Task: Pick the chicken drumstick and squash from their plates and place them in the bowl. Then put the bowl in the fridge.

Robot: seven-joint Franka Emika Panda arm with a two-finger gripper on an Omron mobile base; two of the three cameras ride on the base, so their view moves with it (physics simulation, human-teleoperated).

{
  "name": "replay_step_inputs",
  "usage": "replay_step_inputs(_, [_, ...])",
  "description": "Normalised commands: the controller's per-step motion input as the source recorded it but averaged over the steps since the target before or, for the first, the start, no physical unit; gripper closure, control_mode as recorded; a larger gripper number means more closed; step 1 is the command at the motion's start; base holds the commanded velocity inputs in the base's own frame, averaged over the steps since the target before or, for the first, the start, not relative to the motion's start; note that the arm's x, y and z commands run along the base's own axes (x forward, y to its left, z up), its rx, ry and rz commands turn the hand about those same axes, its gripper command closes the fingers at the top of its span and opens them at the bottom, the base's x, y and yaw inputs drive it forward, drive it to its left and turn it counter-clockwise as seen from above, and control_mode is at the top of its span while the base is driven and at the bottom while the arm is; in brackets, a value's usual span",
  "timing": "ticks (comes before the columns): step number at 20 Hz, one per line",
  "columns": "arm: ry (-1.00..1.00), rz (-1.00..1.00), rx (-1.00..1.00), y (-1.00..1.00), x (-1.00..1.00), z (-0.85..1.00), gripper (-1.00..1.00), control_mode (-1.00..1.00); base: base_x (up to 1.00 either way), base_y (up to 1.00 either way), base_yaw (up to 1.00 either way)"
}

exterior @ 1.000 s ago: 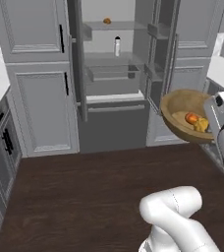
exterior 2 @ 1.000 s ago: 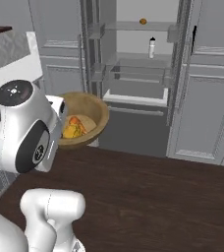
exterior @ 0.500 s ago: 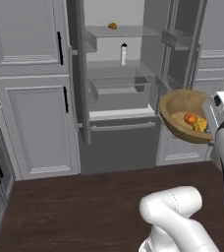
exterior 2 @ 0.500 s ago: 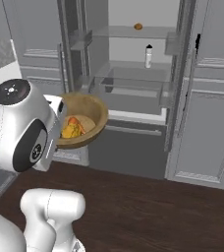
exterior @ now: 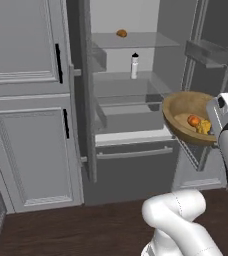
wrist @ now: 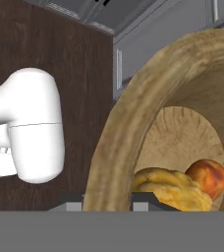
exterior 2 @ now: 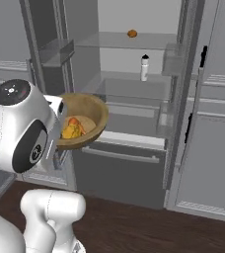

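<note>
Right now the pincer (wrist: 106,202) is clamping the rim of the wooden bowl (exterior: 186,117) and holding it tilted in the air — in front of the open fridge (exterior: 136,95), level with its lower shelf and drawer. Inside the bowl the yellow squash (wrist: 170,189) and the orange-brown chicken drumstick (wrist: 208,178) are lying side by side, touching, against the low side of the bowl. In the hand view the two dark fingertips (wrist: 148,197) are sitting either side of the bowl's wall. Both fridge doors are standing wide open. On the top glass shelf a small orange item (exterior: 121,33) is resting near the back — on the shelf below, a white bottle (exterior: 134,65) is standing upright.
</note>
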Motion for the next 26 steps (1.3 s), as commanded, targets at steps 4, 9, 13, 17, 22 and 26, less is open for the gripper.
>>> replay_step_inputs(4, [0.0, 0.0, 0.0, 0.0, 0.0, 0.0, 1.0, 1.0, 1.0, 0.0, 0.0])
replay_step_inputs(9, [0.0, 0.0, 0.0, 0.0, 0.0, 0.0, 1.0, 1.0, 1.0, 0.0, 0.0])
replay_step_inputs(13, [0.0, 0.0, 0.0, 0.0, 0.0, 0.0, 1.0, 1.0, 1.0, 0.0, 0.0])
replay_step_inputs(17, [0.0, 0.0, 0.0, 0.0, 0.0, 0.0, 1.0, 1.0, 0.83, 0.0, 0.02])
replay_step_inputs(22, [0.0, 0.01, 0.0, 0.0, 0.05, -0.03, 1.0, -1.0, 0.36, 0.0, 0.02])
replay_step_inputs(26, [-0.01, 0.09, 0.0, 0.0, 0.23, -0.17, 1.0, -1.0, 0.0, 0.0, 0.0])
